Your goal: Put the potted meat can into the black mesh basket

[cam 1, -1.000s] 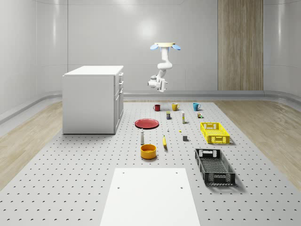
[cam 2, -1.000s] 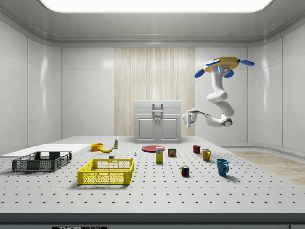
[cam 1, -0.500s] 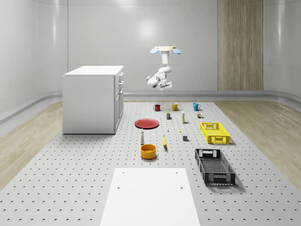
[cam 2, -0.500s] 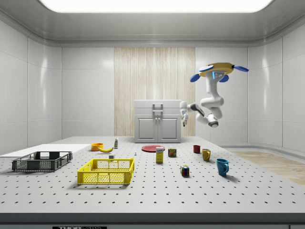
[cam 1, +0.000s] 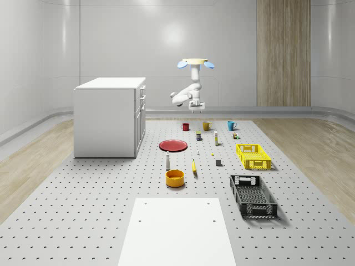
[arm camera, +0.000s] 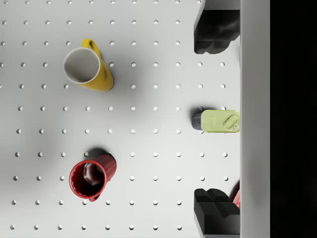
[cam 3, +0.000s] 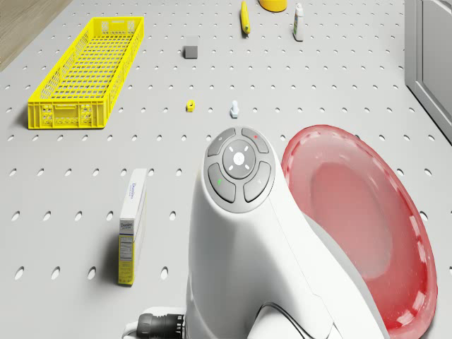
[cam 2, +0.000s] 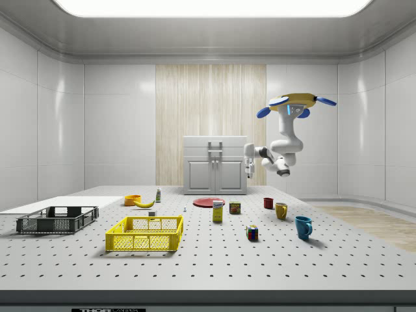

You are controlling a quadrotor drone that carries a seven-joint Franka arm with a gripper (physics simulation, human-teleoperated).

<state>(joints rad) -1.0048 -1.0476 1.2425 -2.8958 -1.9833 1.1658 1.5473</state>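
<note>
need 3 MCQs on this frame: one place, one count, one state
1. The drone hovers:
A. above the mugs' end of the table
B. on the cabinet
C. over the white panel

2. Mugs in the side view:
A. one
B. three
C. five

3. The black basket is:
A. empty
B. holding the can
C. tipped over

Key:
1 A: it hangs in the air above the red mug.
2 B: red, yellow and blue.
3 A: the can stands on the table, well below the open fingers.
</note>
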